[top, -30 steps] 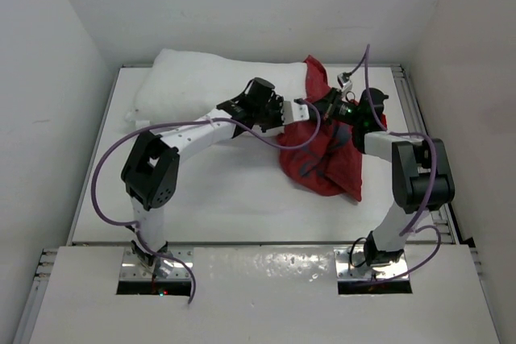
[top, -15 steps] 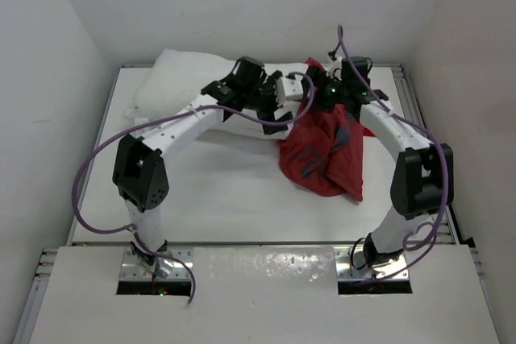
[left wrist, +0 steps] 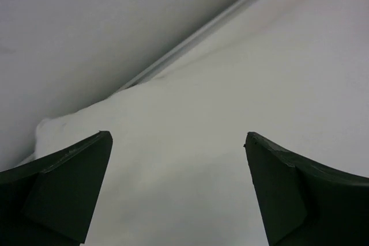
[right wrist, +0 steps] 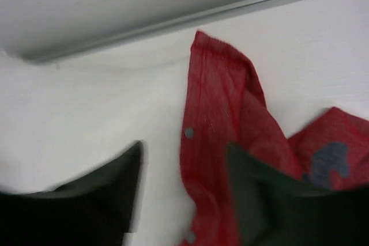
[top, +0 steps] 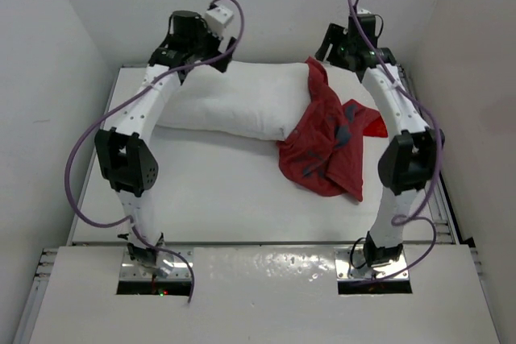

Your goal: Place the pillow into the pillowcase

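Observation:
The white pillow (top: 234, 102) lies across the back of the table. Its right end meets the red pillowcase (top: 326, 147), which is crumpled at the right with a strip draped against that end. My left gripper (top: 211, 52) is raised over the pillow's back left part, open and empty. The left wrist view shows the pillow (left wrist: 190, 159) under the left gripper (left wrist: 177, 137). My right gripper (top: 339, 52) hovers at the back right above the pillowcase's top edge. In the right wrist view the right gripper (right wrist: 183, 149) has its jaws apart over the pillowcase (right wrist: 222, 113), holding nothing.
White walls close in the table on the left, back and right. A metal rail (right wrist: 190, 18) runs along the back edge, just behind both grippers. Purple cables (top: 81, 167) loop off both arms.
Both grippers have let go and opened. Both arms have risen and swung back from the middle, where pillow and pillowcase meet, to the back corners. The pillow now shows except for its left end, which the left arm covers.

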Controlling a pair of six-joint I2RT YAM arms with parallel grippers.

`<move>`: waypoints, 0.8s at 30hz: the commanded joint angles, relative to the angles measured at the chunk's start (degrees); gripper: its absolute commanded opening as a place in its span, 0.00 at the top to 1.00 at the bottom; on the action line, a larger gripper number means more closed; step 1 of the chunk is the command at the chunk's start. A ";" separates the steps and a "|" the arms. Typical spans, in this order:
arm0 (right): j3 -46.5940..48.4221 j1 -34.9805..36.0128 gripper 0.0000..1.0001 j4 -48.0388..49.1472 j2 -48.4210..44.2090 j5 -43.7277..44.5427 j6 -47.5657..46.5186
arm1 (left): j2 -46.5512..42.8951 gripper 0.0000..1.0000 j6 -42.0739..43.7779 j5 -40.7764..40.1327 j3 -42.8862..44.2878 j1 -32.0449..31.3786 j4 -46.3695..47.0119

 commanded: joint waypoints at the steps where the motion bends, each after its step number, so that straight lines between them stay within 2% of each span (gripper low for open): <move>1: 11.28 0.16 0.26 -2.33 11.10 5.79 0.88 | 4.20 0.00 -7.03 -8.57 6.77 7.09 0.78; 3: 15.26 0.42 0.17 -1.81 17.41 6.23 2.81 | 6.92 0.00 -11.07 -5.41 8.81 12.72 -1.42; 4: 17.20 0.60 0.09 -1.02 19.11 7.19 3.60 | 7.72 0.00 -11.96 -3.30 8.82 14.48 -1.86; 5: 17.39 0.52 0.07 0.29 20.34 7.46 5.00 | 8.60 0.00 -13.18 -2.06 8.73 17.71 -2.30; 7: 17.57 0.69 0.05 1.44 23.33 7.46 6.41 | 10.54 0.00 -12.50 -0.91 7.42 19.93 -2.39; 10: 16.17 1.39 0.05 2.32 25.19 3.52 8.35 | 11.86 0.00 -6.81 -2.31 1.54 22.31 1.63; 12: 12.50 3.14 0.14 5.30 24.58 -0.26 8.09 | 12.90 0.00 -4.07 -3.45 -2.67 23.10 3.49; 13: 11.43 3.85 0.27 6.97 24.31 -0.27 7.22 | 13.35 0.00 -1.53 -3.20 -3.65 23.54 4.37; 16: 10.71 5.78 0.52 8.74 24.48 -1.77 5.19 | 15.20 0.00 4.28 0.57 -6.91 23.72 4.20; 17: 11.76 6.22 0.66 8.92 24.66 -2.03 4.75 | 15.55 0.00 5.60 4.41 -8.66 23.72 3.50; 19: 12.73 6.32 0.78 9.71 24.75 -2.21 2.82 | 15.38 0.04 10.69 9.17 -10.16 22.85 -0.88; 20: 13.61 6.66 0.89 9.97 24.75 -1.94 2.21 | 15.03 0.14 12.71 12.42 -11.73 22.32 -2.99; 23: 13.79 7.02 1.00 11.72 24.40 -0.81 -0.52 | 11.78 0.40 19.83 15.34 -17.79 18.99 -8.88; 24: 13.79 7.19 1.00 12.95 24.40 -0.63 -2.18 | 10.47 0.42 24.20 16.13 -19.90 17.06 -11.07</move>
